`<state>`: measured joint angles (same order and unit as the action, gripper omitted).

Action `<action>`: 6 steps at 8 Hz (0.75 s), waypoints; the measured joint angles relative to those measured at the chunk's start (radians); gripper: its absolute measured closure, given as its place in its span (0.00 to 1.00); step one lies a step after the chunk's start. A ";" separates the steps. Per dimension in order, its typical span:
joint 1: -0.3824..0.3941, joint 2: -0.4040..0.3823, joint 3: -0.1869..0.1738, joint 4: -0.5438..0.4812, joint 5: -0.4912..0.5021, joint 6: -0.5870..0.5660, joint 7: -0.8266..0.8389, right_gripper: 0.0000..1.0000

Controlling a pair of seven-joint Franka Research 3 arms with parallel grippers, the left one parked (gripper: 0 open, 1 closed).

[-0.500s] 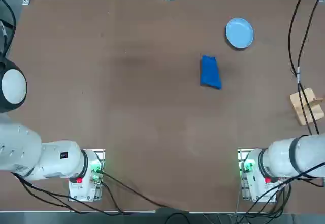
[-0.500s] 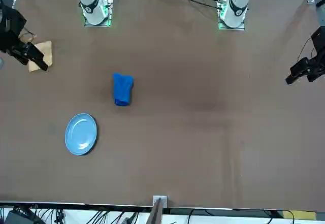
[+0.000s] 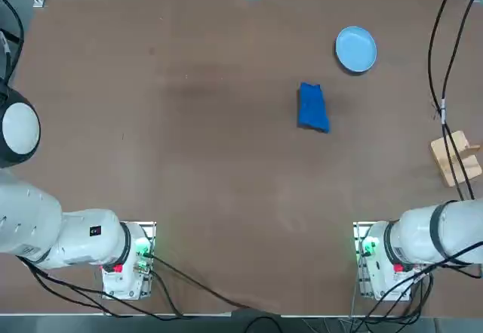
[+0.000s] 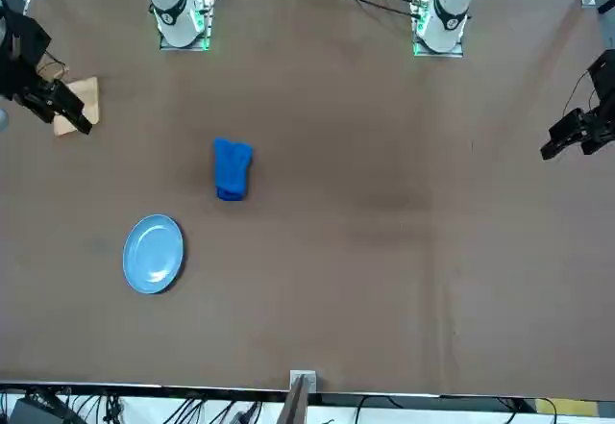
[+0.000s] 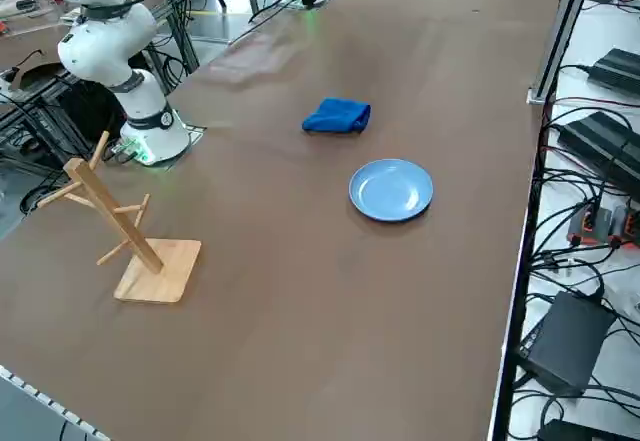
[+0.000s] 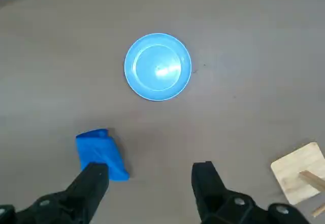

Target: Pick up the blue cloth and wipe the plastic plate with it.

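**Cloth and plate lie apart on the table; right gripper hangs released above them**

The blue cloth [image 3: 312,107] is a soft, deep royal-blue fabric piece, bunched into a rough oblong with rumpled folds. It lies on the matte brown table [image 3: 189,121], in the robot's right half and nearer the far edge than the near one. The plastic plate [image 3: 355,49] is round, smooth and pale sky-blue, with a slightly raised rim and a faint sheen at its centre. It sits close to the far edge, towards the far right corner, near the cloth but not touching it.

A light wooden rack [image 5: 125,231], pegs on a slanted post over a flat square base, stands by the table's right edge.

The right gripper [image 6: 150,176] is high over the table, its two dark fingers spread and holding nothing. In the wrist view the cloth shows just beside one fingertip [image 6: 96,170], partly in the gap between the jaws; the plate lies beyond, well clear of both.
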<state>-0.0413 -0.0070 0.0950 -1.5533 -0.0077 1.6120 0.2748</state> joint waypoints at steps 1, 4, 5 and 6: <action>0.001 0.000 0.000 0.002 0.000 0.000 0.000 0.00; 0.003 0.014 0.000 0.000 0.000 -0.005 0.000 0.00; 0.004 0.028 0.000 -0.004 0.000 -0.005 0.000 0.00; 0.007 0.041 0.001 -0.007 0.000 -0.005 0.000 0.00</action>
<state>-0.0345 0.0343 0.0955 -1.5600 -0.0079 1.6066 0.2750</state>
